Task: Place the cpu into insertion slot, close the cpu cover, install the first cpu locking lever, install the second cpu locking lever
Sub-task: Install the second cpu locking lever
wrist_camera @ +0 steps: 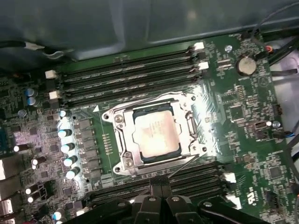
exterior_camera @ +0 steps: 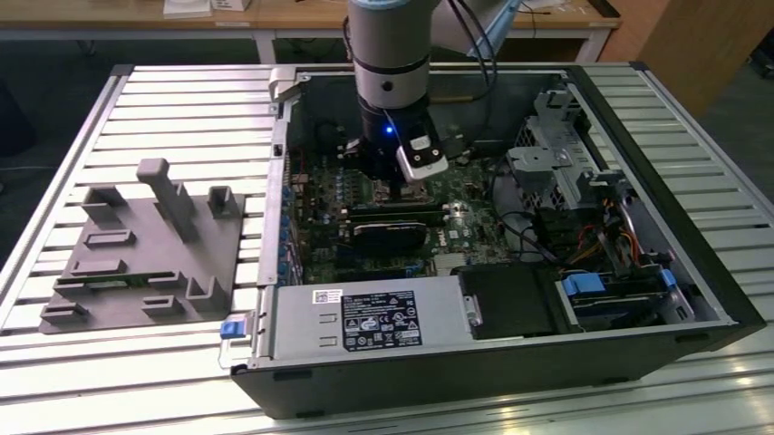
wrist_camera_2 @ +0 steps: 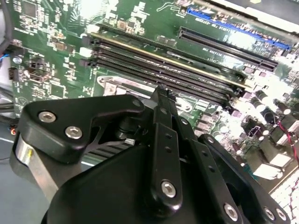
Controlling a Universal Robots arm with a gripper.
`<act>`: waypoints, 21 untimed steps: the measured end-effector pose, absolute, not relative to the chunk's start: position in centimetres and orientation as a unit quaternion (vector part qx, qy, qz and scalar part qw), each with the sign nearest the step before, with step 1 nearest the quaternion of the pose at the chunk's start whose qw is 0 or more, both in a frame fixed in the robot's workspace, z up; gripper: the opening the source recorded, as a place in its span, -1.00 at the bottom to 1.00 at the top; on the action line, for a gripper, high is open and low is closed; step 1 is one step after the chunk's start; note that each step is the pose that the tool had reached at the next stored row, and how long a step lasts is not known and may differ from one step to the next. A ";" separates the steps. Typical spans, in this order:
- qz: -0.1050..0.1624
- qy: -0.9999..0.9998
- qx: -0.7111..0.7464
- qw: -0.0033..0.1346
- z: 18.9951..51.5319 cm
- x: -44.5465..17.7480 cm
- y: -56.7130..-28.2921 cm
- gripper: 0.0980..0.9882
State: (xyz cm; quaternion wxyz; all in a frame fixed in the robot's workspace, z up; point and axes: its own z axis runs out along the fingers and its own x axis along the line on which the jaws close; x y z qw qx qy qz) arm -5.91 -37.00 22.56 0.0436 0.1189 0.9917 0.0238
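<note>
So the gripper [wrist_camera: 156, 189] was right down inside the open computer case [exterior_camera: 677, 272], fingers [wrist_camera_2: 163, 105] pressed together into 1 thin black blade with nothing between them, so clenched and empty as far as I could see. In the first wrist view the tip sat just at the edge of the insertion slot [wrist_camera: 122, 165], over the nearer bank of memory slots [wrist_camera: 196, 179]. Just past it the cpu [wrist_camera: 155, 134] was already lying flat in the socket, pale metal face up, with the cpu cover [wrist_camera: 189, 105] down around it as a silvery frame. A thin wire lever [wrist_camera: 184, 165] ran along the near side of the frame, couldn't tell if it was latched. In the second wrist view the gripper body hid most of the socket. Farther off sat the 2nd bank of memory slots [wrist_camera: 126, 77].
</note>
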 end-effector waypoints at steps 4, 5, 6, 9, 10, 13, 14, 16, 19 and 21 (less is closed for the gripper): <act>0.033 0.992 0.118 0.043 22.3 -6.3 -37.3 -0.98; 0.038 0.991 0.118 0.042 22.2 -6.4 -37.4 -0.98; 0.041 0.991 0.118 0.042 22.2 -6.4 -37.5 -0.98; 0.051 0.991 0.118 0.041 22.0 -6.7 -37.8 -0.98; 0.053 0.991 0.117 0.040 21.9 -6.8 -37.9 -0.98; 0.060 0.991 0.117 0.039 21.7 -7.0 -38.2 -0.98; 0.061 0.990 0.117 0.039 21.7 -7.1 -38.3 -0.98; 0.064 0.990 0.117 0.039 21.5 -7.2 -38.5 -0.98; 0.068 0.990 0.117 0.038 21.1 -7.4 -38.8 -0.98; 0.072 0.990 0.117 0.038 20.9 -7.6 -38.9 -0.98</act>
